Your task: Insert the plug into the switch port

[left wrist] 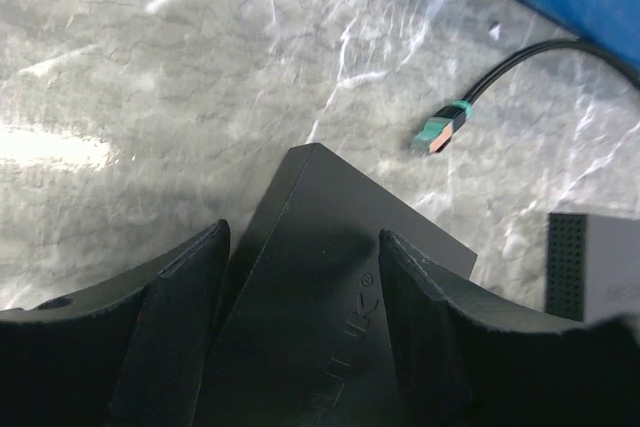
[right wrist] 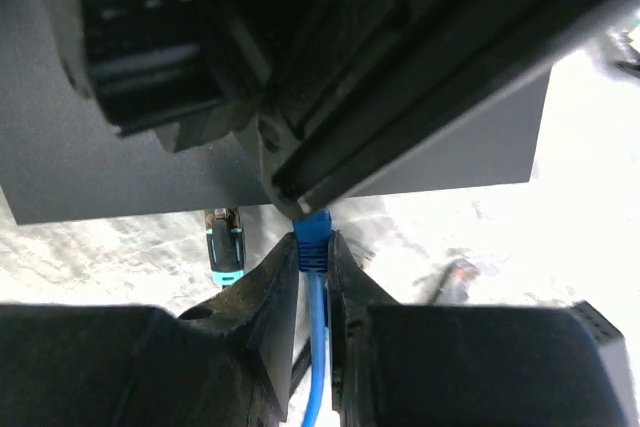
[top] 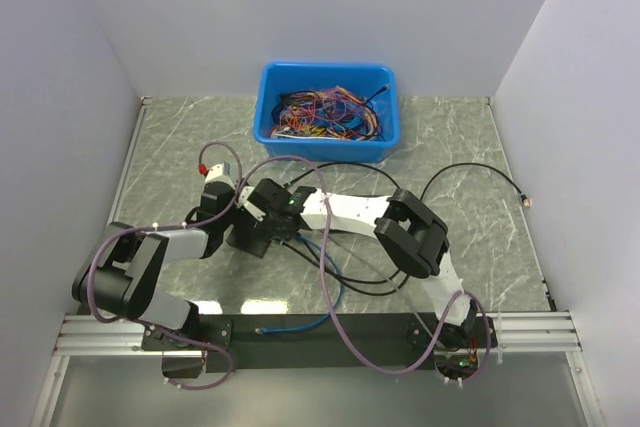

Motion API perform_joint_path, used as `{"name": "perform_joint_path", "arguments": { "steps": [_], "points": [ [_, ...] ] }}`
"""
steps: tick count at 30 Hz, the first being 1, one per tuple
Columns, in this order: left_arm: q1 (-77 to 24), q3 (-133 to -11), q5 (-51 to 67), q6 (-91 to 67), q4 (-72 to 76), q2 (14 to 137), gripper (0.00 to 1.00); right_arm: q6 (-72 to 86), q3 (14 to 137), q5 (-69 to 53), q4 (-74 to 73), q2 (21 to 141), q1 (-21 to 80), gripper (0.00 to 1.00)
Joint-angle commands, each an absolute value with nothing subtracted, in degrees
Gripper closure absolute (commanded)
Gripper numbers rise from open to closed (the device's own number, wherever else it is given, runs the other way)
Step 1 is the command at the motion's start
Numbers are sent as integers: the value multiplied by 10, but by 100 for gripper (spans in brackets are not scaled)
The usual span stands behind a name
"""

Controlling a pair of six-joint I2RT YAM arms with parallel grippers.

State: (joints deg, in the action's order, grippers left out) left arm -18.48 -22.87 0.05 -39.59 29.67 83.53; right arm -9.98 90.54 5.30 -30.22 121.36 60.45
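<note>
The top external camera sits high behind both arm bases, looking down and forward over the whole grey-green marbled surface (top: 480,157) to the white back wall (top: 320,7). The left wrist camera rides just behind the left hand (left wrist: 303,237), looking past its parted fingers onto a flat dark charcoal box (left wrist: 310,297) from very near. The right wrist camera peers equally close along the right hand (right wrist: 312,247), closed round a blue cable plug (right wrist: 312,227), toward that box. Both wrist views share the box and a teal-booted black cable end (left wrist: 440,132).
</note>
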Motion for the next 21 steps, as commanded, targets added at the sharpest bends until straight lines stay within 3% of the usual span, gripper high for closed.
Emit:
{"name": "perform_joint_path", "arguments": {
  "steps": [1, 4, 9, 12, 21],
  "points": [
    [-279, -219, 213, -434, 200, 817, 34, -80, 894, -51, 37, 1217, 612, 100],
    [-279, -236, 179, -404, 135, 793, 35, -61, 889, -75, 34, 1210, 598, 97],
    [-279, -230, 148, -410, 115, 766, 32, -49, 874, -73, 32, 1193, 589, 71],
    [-279, -229, 130, -417, 110, 759, 30, -45, 865, -69, 15, 1182, 589, 62],
    [-274, -254, 28, -427, 51, 711, 24, -20, 752, -46, 25, 1094, 591, 50]
  ]
}}
